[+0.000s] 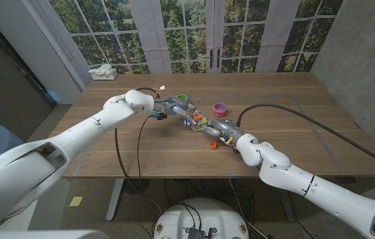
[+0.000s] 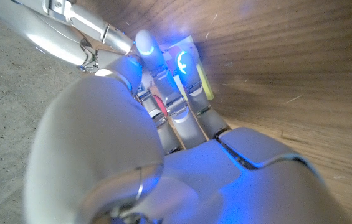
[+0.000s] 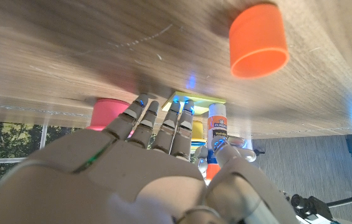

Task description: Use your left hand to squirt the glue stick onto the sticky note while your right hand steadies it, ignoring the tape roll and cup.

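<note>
Glue stick [image 3: 217, 124]: found upright over the middle of the desk [image 1: 141, 153], tip down just beside the sticky note [image 3: 199, 99]. Recorded in order of size as follows. Left robot hand [image 1: 174, 109]: seen reaching in from the left, fingers closed around the glue stick. Right robot hand [image 1: 222, 127]: seen gripping nothing, fingers [image 3: 139, 121] stretched out with tips on the yellow sticky note. Pink cup [image 1: 220, 107]: located just beyond the right robot hand. Orange cap [image 1: 214, 145]: located loose beside the right wrist.
</note>
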You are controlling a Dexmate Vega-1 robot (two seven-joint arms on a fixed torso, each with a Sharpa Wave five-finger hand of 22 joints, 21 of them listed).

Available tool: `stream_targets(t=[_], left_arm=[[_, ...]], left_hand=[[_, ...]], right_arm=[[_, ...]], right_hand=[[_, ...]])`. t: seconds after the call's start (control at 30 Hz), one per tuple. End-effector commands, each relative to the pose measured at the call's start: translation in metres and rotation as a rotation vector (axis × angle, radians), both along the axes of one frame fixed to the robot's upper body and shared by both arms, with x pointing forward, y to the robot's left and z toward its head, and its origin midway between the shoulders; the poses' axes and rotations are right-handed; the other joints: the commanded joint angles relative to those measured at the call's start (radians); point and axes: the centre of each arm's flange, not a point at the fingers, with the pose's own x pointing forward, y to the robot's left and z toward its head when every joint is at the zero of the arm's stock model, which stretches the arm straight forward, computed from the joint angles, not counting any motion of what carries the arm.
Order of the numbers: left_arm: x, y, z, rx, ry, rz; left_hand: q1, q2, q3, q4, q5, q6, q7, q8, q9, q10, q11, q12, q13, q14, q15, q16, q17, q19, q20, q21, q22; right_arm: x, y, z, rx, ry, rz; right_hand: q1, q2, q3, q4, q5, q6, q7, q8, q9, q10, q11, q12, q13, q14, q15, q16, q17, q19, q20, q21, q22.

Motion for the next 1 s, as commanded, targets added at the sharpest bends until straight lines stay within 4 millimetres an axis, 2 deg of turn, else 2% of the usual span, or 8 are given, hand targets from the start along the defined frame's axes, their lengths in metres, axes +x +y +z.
stream_targets(t=[0.03, 0.27, 0.53, 0.73, 1.0], left_arm=[[0.002, 0.003, -0.002, -0.042, -0.046, -0.043], [0.002, 0.005, 0.002, -0.110, -0.046, -0.061], [0.001, 0.009, 0.010, -0.147, -0.067, -0.054], [0.012, 0.013, -0.002, -0.142, -0.015, -0.028], [0.015, 0.009, -0.008, -0.138, 0.015, -0.057]], left_hand=[[0.019, 0.021, 0.000, 0.002, 0.004, 0.133, 0.119, 0.000, 0.005, 0.239, 0.058, 0.001, 0.089, -0.005, -0.007, -0.069, 0.001, -0.009, -0.144, 0.000, 0.005], [0.015, 0.022, -0.001, 0.003, 0.002, 0.136, 0.109, 0.001, 0.006, 0.239, 0.045, 0.001, 0.093, -0.012, -0.007, -0.072, 0.002, -0.019, -0.144, -0.002, 0.004], [0.014, 0.022, -0.003, 0.003, 0.001, 0.136, 0.111, 0.003, 0.009, 0.240, 0.047, 0.001, 0.095, -0.012, -0.007, -0.069, 0.007, -0.022, -0.143, 0.000, 0.005], [0.014, 0.023, -0.004, 0.003, 0.001, 0.136, 0.110, 0.002, 0.008, 0.240, 0.049, -0.001, 0.094, -0.013, -0.007, -0.071, 0.005, -0.025, -0.143, 0.000, 0.006], [0.014, 0.025, -0.006, 0.003, 0.001, 0.133, 0.116, 0.001, 0.007, 0.242, 0.053, -0.002, 0.092, -0.014, -0.008, -0.075, 0.000, -0.022, -0.142, 0.004, 0.007]], right_arm=[[0.002, 0.001, 0.001, 0.001, 0.017, -0.003], [0.003, 0.002, 0.001, -0.002, 0.018, -0.005], [0.004, 0.004, 0.003, -0.004, 0.025, -0.001], [0.004, 0.004, 0.005, -0.001, 0.027, -0.006], [0.005, 0.005, 0.007, 0.003, 0.034, -0.006]], right_hand=[[-0.009, 0.053, 0.005, 0.008, 0.005, 0.010, 0.004, 0.003, 0.005, 0.005, 0.001, 0.000, 0.004, 0.005, -0.123, -0.002, 0.002, 0.003, -0.028, -0.002, 0.003], [-0.014, 0.053, 0.006, 0.010, 0.006, 0.008, 0.004, 0.001, 0.005, 0.004, 0.002, -0.001, 0.004, 0.006, -0.122, -0.003, 0.001, 0.003, -0.028, -0.002, 0.003], [-0.017, 0.053, 0.008, 0.009, 0.006, 0.006, 0.003, -0.001, 0.005, 0.001, 0.002, -0.004, 0.004, 0.006, -0.121, -0.004, 0.001, 0.004, -0.027, -0.002, 0.003], [-0.020, 0.052, 0.009, 0.009, 0.007, 0.004, 0.003, -0.003, 0.005, -0.001, 0.001, -0.006, 0.004, 0.006, -0.121, -0.005, 0.000, 0.004, -0.027, -0.002, 0.003], [-0.024, 0.052, 0.009, 0.008, 0.007, 0.002, 0.002, -0.005, 0.005, -0.002, 0.000, -0.007, 0.004, 0.006, -0.121, -0.005, 0.000, 0.004, -0.026, -0.002, 0.003]])
